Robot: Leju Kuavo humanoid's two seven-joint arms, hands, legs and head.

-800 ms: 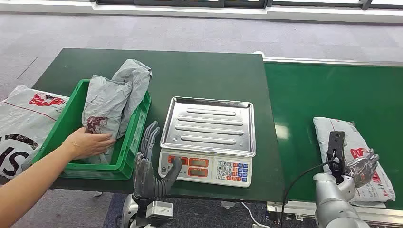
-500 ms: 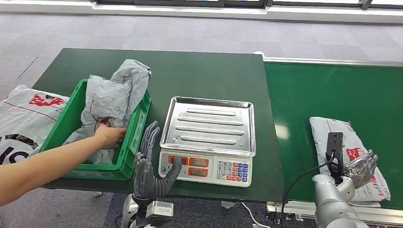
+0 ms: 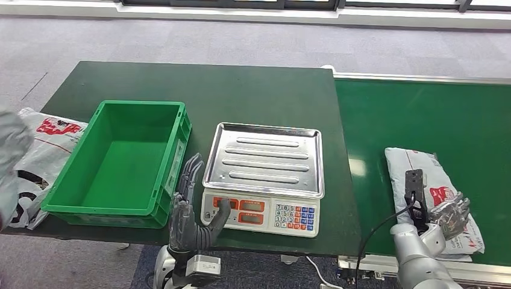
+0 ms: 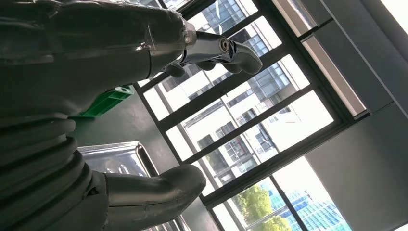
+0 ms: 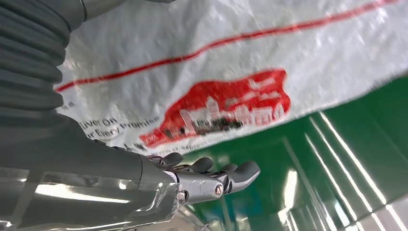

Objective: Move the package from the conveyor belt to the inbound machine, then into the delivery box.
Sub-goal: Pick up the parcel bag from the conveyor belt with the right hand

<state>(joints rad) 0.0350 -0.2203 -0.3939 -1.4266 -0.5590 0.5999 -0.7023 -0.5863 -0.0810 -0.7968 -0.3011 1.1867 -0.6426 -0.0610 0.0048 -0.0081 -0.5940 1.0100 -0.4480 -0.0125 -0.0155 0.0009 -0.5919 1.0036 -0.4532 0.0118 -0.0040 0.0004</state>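
Empty left hand (image 4: 144,96) before windows (image 4: 250,125)

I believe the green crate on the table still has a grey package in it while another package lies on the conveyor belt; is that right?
Not quite: the head view shows the green crate empty. The rest holds: a package lies on the conveyor belt, by the right hand.

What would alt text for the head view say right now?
A grey package lies on the green conveyor belt, the right hand over its near end. The left hand hangs open between an empty green crate and the scale.
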